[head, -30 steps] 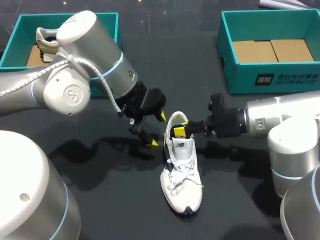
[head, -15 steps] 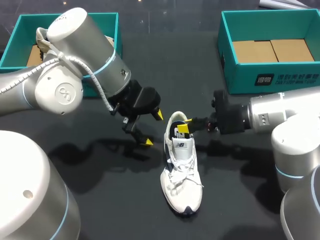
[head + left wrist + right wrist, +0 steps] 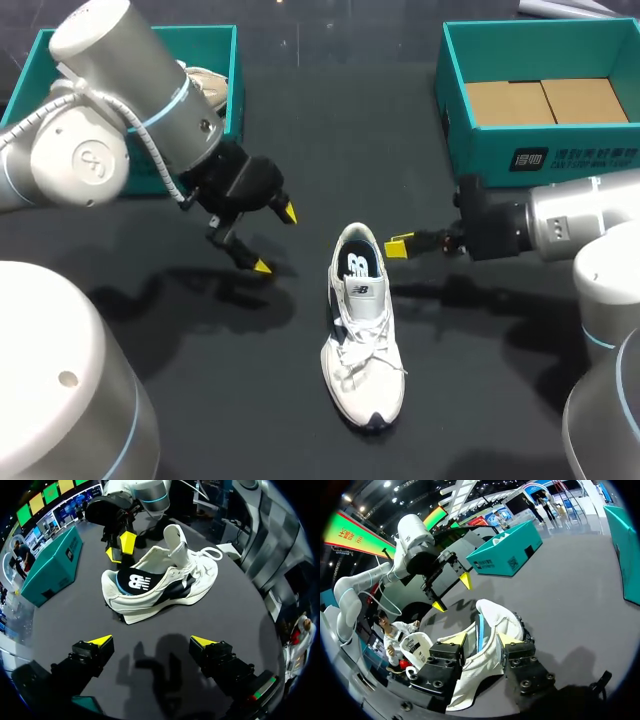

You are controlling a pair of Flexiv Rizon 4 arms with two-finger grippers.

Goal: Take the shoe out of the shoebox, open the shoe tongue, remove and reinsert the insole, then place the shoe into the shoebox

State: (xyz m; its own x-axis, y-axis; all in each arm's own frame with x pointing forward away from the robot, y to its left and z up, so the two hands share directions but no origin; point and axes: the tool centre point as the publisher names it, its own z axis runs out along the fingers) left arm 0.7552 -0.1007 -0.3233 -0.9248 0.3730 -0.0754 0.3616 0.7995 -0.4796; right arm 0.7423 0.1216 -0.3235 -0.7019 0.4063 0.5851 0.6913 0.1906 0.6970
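A white sneaker (image 3: 364, 345) lies on the black table, heel away from me, its dark insole (image 3: 358, 264) showing inside. My left gripper (image 3: 274, 240) hangs open to the shoe's left, well clear of it. In the left wrist view the sneaker (image 3: 165, 587) lies ahead of the open gripper (image 3: 151, 641), tongue (image 3: 176, 542) raised. My right gripper (image 3: 398, 245) is just right of the heel, a small gap between them. In the right wrist view the gripper (image 3: 482, 640) is open, nothing is held, and the sneaker (image 3: 495, 617) lies just beyond the fingertips.
A teal shoebox (image 3: 233, 60) at the back left holds a second shoe (image 3: 205, 86). Another teal shoebox (image 3: 540, 155) with a cardboard floor stands at the back right. Both arms' shadows fall on the dark tabletop (image 3: 250, 400).
My right gripper has pulled back to the right, out of the shoe's heel opening. My left gripper has swung left and away from the shoe. The shoe has stayed put.
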